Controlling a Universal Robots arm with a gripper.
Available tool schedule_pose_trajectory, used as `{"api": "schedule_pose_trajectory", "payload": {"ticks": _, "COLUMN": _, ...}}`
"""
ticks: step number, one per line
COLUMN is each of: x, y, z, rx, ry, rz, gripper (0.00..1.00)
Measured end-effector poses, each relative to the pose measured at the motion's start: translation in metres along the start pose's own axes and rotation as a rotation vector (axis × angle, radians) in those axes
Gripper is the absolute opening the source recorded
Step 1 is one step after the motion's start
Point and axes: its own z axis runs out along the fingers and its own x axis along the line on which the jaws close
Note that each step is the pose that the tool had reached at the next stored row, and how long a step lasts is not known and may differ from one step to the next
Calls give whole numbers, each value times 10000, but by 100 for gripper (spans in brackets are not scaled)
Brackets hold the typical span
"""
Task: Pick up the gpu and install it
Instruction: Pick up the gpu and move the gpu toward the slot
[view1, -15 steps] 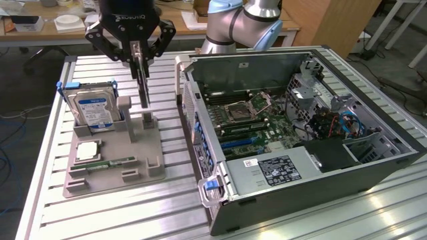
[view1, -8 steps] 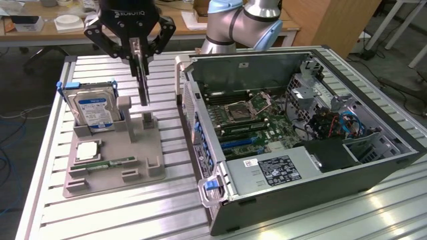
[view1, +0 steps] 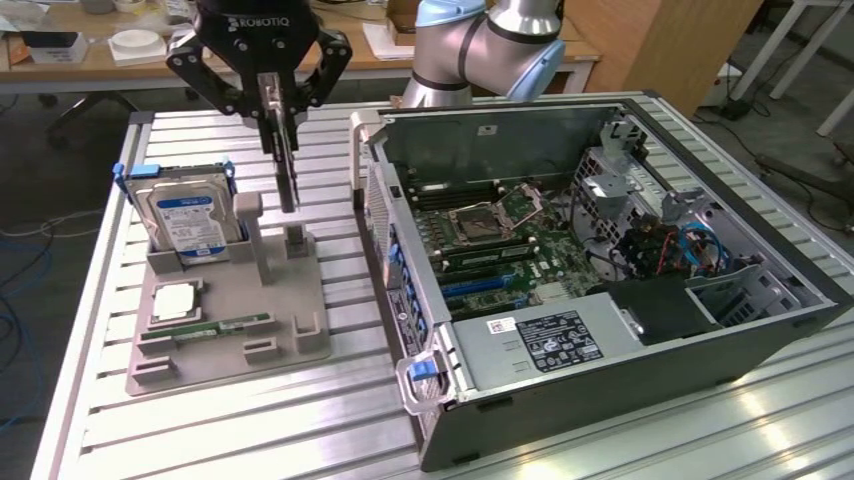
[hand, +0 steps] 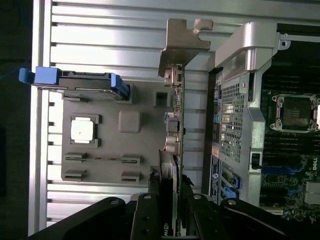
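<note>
Table: ribbed aluminium slats, shiny, with long grooves running along it.
Holder tray: matte grey plastic slab lying flat on the table, moulded with little pockets and upright slotted posts.
Gpu: thin flat dark card seen edge-on. It hangs upright over the tray's back corner, between the hard drive and the pc case.
Bracket: narrow strip of silver stamped metal with a notched tab. It sits on the end of the card farthest from the gripper.
Gripper: black and chunky. Its fingers are pinched onto the top end of the gpu, one on each flat face.
Card vs post: the lower end is right over one of the tray's slotted posts. Honestly can't tell from this angle if it's touching or just clear of it.
Hard drive: boxy silver thing with a blue-white label and blue plastic rails on its sides, standing on edge in the tray's rear pocket.
Cpu chip: square with a pale metal lid, lying flat in its own square pocket.
Memory stick: slim and green, lying along a slot near the front of the tray.
Pc case: dark metal tower on its side with the panel off and a perforated grille wall. It sits on the exterior view's right of the tray.
Motherboard: green board down inside the case, with a square metal-framed socket, blue slots, and red and blue cables nearby.
</note>
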Motion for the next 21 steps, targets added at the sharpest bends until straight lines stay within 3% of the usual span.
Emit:
{"api": "schedule_pose_trajectory", "payload": {"ticks": 3, "x": 0, "y": 0, "z": -13, "rx": 111, "ry": 5, "rz": -2, "gripper": 26}}
{"api": "schedule_pose_trajectory", "payload": {"ticks": 7, "x": -1, "y": 2, "z": -47, "rx": 172, "ry": 5, "rz": -3, "gripper": 26}}
{"api": "schedule_pose_trajectory", "payload": {"ticks": 14, "x": -2, "y": 5, "z": -137, "rx": 180, "ry": 5, "rz": -3, "gripper": 26}}
{"api": "schedule_pose_trajectory", "payload": {"ticks": 21, "x": -3, "y": 5, "z": -140, "rx": 181, "ry": 5, "rz": -3, "gripper": 26}}
